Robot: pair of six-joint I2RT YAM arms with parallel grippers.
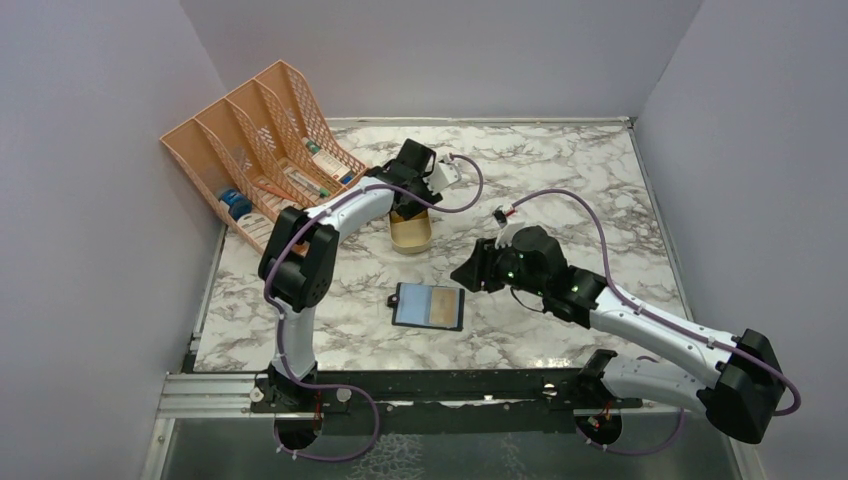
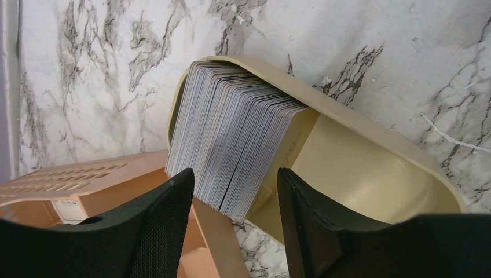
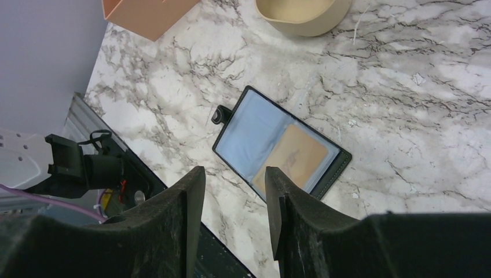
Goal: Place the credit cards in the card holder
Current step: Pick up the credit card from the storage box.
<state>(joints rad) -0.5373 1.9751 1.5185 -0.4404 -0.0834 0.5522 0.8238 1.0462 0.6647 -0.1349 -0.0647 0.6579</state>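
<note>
Marble surface [image 1: 560, 180]: black holder [image 3: 278, 147] lies open, 1 gold card [image 3: 289, 159] already pocketed. Cards [image 2: 231, 145] stand on edge in tan tin [image 2: 370, 168]. Left end effector [image 2: 234, 176] is spread astride them. Right end effector [image 3: 234, 174] is spread, empty, above holder. Step: picking. Next move likely calls for pinching 1 card alone.

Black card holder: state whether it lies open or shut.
Open: the black folding card holder lies spread flat, blue-grey lining up, gold-yellow card in one half.

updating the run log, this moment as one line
left hand open over cards in tin | right hand open above card holder | gold card inside
</note>
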